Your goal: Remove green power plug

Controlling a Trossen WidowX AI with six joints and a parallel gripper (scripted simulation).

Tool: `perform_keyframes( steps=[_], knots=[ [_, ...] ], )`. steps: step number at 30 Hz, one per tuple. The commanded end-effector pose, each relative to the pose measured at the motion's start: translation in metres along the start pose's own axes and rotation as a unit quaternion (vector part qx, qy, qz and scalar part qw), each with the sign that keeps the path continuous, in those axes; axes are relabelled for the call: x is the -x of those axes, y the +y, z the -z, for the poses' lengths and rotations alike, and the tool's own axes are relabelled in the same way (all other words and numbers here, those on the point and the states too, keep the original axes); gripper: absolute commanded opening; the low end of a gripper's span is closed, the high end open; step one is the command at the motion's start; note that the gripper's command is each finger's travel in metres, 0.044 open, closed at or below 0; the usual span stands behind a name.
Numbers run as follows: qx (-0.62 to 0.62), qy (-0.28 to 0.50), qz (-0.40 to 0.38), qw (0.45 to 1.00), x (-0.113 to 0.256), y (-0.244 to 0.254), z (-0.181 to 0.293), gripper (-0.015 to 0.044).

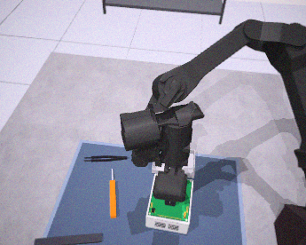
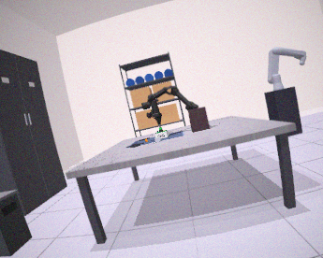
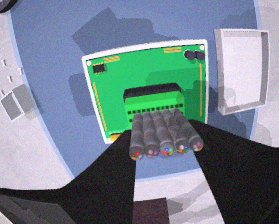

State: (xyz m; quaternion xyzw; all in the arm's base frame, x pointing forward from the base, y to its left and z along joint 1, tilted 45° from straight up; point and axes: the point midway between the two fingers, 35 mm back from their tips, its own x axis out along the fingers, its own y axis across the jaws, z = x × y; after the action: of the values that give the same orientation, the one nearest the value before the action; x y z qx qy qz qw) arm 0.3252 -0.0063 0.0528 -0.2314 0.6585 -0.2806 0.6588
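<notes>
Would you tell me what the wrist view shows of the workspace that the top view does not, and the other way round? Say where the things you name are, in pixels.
Only the wrist view shows the green plug (image 3: 155, 103) between the gripper's (image 3: 162, 131) fingers, and its bundled grey cables (image 3: 166, 132).

Only the top view shows the orange-handled tool (image 1: 113, 199), the black tweezers (image 1: 105, 158) and the arm's long links.

Both show the circuit board (image 1: 180, 210) (image 3: 155, 70), the blue mat (image 1: 89, 186) (image 3: 45, 55) and the tray (image 1: 191, 170) (image 3: 221, 75), partly hidden in the top view.
</notes>
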Motion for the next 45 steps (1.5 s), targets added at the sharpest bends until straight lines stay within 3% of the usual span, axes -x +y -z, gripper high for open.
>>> perform_keyframes(
  steps=[1, 17, 29, 33, 45],
  knots=[
    [0.002, -0.018, -0.049, 0.999, 0.017, -0.007, -0.001, 0.0000],
    [-0.001, -0.018, 0.087, 0.996, 0.019, 0.016, 0.000, 0.0000],
    [0.002, -0.018, -0.041, 0.999, 0.024, -0.005, 0.000, 0.0000],
    [0.002, -0.018, -0.048, 0.999, 0.025, -0.007, 0.000, 0.0000],
    [-0.001, -0.018, 0.084, 0.996, 0.025, 0.016, 0.000, 0.0000]
  ],
)
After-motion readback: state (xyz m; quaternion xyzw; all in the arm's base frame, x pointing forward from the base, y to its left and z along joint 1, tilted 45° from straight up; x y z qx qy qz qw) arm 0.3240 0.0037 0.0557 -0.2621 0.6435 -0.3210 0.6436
